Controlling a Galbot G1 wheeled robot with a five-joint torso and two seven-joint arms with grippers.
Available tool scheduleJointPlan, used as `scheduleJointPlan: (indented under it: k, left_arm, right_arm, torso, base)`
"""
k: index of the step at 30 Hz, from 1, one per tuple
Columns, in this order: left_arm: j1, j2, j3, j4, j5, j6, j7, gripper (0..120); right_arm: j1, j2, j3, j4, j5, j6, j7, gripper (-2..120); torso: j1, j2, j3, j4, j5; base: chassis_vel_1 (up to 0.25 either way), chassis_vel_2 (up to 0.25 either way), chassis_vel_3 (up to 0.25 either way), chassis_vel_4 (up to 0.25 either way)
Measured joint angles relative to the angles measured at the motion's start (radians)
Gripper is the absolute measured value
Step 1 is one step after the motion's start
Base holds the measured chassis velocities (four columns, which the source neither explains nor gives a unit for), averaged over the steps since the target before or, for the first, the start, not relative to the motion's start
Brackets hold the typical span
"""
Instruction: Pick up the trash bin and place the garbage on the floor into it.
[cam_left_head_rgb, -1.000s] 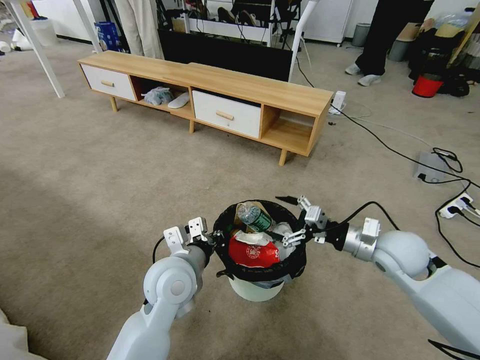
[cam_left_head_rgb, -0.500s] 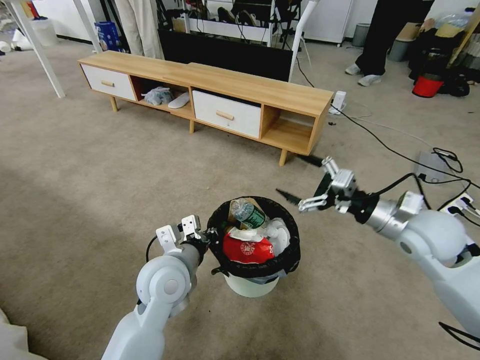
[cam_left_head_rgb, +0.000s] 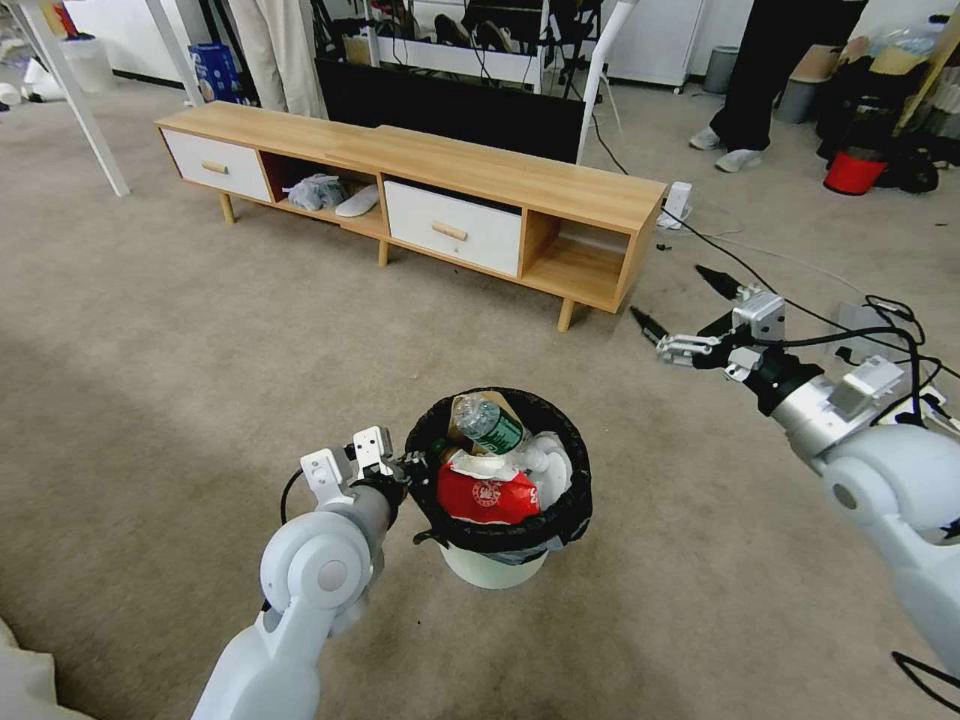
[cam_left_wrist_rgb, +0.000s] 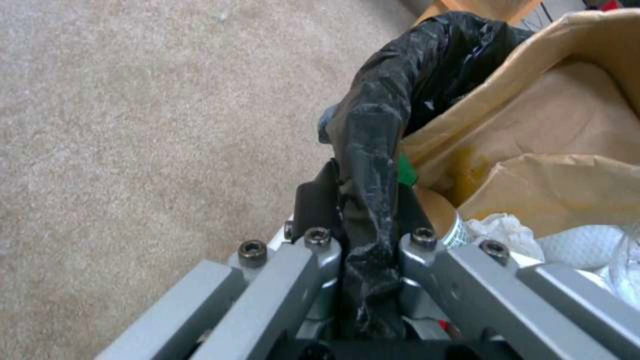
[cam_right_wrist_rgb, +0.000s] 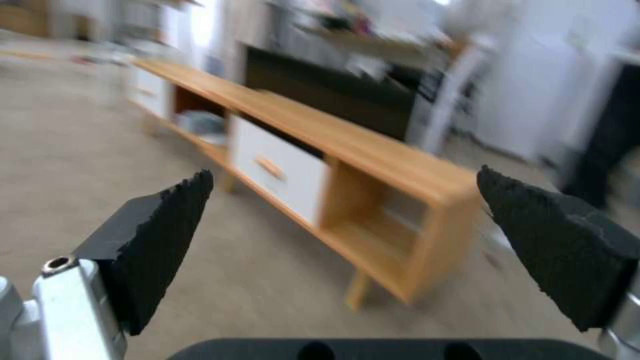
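The beige carpet (cam_left_head_rgb: 200, 330) covered the whole work area, and the long wooden TV cabinet (cam_left_head_rgb: 420, 195) stood across it beyond the robot, with two white drawers and open shelves. In front of the robot, on the carpet, stood the trash bin (cam_left_head_rgb: 497, 565), upright, its black bag (cam_left_head_rgb: 560, 515) folded over the rim. The bin was full to the top: a crumpled brown paper bag (cam_left_head_rgb: 500, 405) lay at the far side, a red wrapper (cam_left_head_rgb: 485, 495) at the near side, a clear bottle with a green label (cam_left_head_rgb: 485, 425) on top, and white tissues (cam_left_head_rgb: 545, 465) beside them. The left gripper (cam_left_head_rgb: 405, 470) was at the bin's left edge; in the left wrist view its two black pads were pressed together on the bag-covered rim (cam_left_wrist_rgb: 370, 165), one pad outside and one inside the bin. The right gripper (cam_left_head_rgb: 683, 318) was held in the air to the right of and beyond the bin, well apart from it, near the cabinet's right end; its black fingertips (cam_right_wrist_rgb: 157, 240) were spread wide with nothing between them. Black cables (cam_left_head_rgb: 800, 305) and a white power strip (cam_left_head_rgb: 910, 410) lay on the carpet at the right.
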Motion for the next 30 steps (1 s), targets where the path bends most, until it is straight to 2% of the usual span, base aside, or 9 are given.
scheduleJointPlan:
  k: [2, 3, 5, 8, 17, 30]
  left_arm:
    - [-0.001, 0.005, -0.001, 0.0, 0.003, -0.002, 0.006, 4]
    - [-0.001, 0.005, -0.001, 0.0, 0.003, -0.002, 0.006, 4]
    - [-0.001, 0.009, -0.004, 0.0, 0.005, -0.004, 0.008, 4]
    - [-0.002, 0.012, -0.005, 0.0, 0.005, -0.005, 0.008, 4]
    - [-0.003, 0.018, -0.005, 0.001, 0.003, -0.006, 0.008, 4]
    - [0.0, 0.008, -0.002, 0.037, 0.011, -0.009, 0.015, 4]
  right_arm:
    - [-0.022, 0.025, -0.009, 0.008, 0.002, -0.061, 0.106, 100]
    - [-0.022, 0.025, -0.009, 0.008, 0.002, -0.061, 0.106, 100]
    - [-0.05, 0.05, -0.012, 0.01, -0.004, -0.1, 0.171, 100]
    - [-0.071, 0.063, -0.014, 0.01, -0.014, -0.11, 0.193, 100]
    - [-0.112, 0.091, -0.014, -0.005, -0.051, -0.105, 0.193, 100]
    - [-0.09, 0.105, -0.021, -0.016, -0.06, -0.09, 0.18, 100]
  torso:
    - [0.0, 0.0, 0.0, -0.0004, 0.0]
    - [0.0, 0.0, 0.0, -0.0004, 0.0]
    - [0.0, 0.0, 0.0, -0.0004, 0.0]
    - [0.0, 0.0, 0.0, -0.0003, 0.0]
    - [0.0, 0.0, 0.0, -0.0003, -0.0001]
    - [0.0, 0.0, 0.0, -0.0002, 0.0]
  base:
    - [0.0, 0.0, 0.0, 0.0]
    - [0.0, 0.0, 0.0, 0.0]
    - [0.0, 0.0, 0.0, 0.0]
    - [0.0, 0.0, 0.0, 0.0]
    - [0.0, 0.0, 0.0, 0.0]
    - [0.0, 0.0, 0.0, 0.0]
